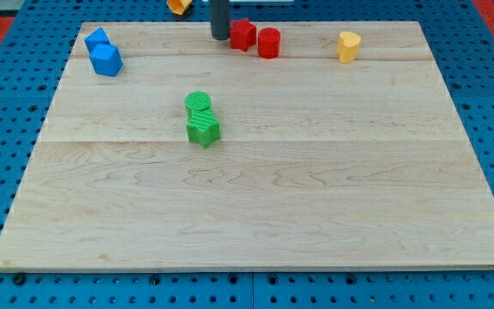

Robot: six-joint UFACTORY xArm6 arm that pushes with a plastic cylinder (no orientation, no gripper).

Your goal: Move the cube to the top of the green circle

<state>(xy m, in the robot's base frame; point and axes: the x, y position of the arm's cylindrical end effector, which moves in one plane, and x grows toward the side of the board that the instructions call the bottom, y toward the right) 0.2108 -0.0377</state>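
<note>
While my tip (219,37) sits at the worktop's (316,215) top edge beside two red blocks (243,34), two blue blocks include the squat cube (107,60), top left; two green blocks, two yellow.

No text, label, brand or number can be read anywhere (blocks and board alike).

Light: bright and even across the wooden board (256,215); no glare | Shadows: soft, short, tucked close under the green blocks (201,118) | Focus: sharp mid-board; dark rod (219,19) slightly soft at the view's top | Distortion: board edges taper upward
</note>
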